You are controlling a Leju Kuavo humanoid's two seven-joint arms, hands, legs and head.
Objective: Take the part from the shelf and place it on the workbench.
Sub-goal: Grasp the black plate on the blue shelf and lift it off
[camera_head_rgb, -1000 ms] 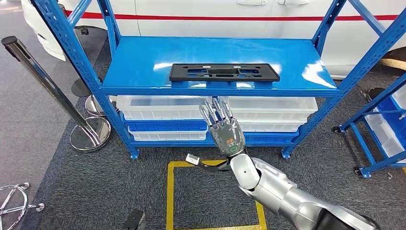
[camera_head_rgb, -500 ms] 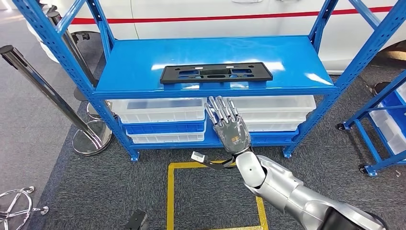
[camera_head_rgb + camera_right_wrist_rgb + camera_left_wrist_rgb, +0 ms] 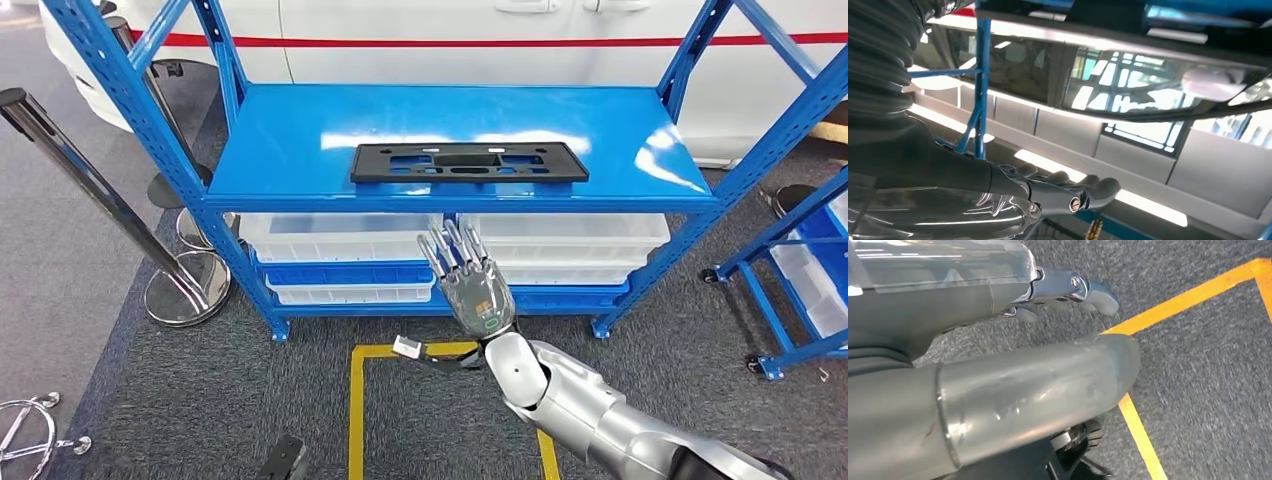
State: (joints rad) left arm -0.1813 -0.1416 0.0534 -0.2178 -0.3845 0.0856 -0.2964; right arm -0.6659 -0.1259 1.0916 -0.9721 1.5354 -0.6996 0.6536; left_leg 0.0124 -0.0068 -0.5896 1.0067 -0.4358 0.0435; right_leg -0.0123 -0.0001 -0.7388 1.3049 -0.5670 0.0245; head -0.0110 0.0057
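Part (image 3: pixel 468 163) lies on shelf (image 3: pixel 290 150); right hand (image 3: pixel 470 285) spread empty below it.

Glossy blue metal shelf (image 3: pixel 300 140), matt black plastic part (image 3: pixel 468 162), rough grey carpet (image 3: pixel 250 400)

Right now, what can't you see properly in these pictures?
- Left hand: left wrist view, mostly hidden behind its own cover and thumb; open or shut, cannot tell.
- Bins: head view, contents hidden under the shelf.
- Part: head view, its underside is hidden.
- Car: cut off by the top edge.
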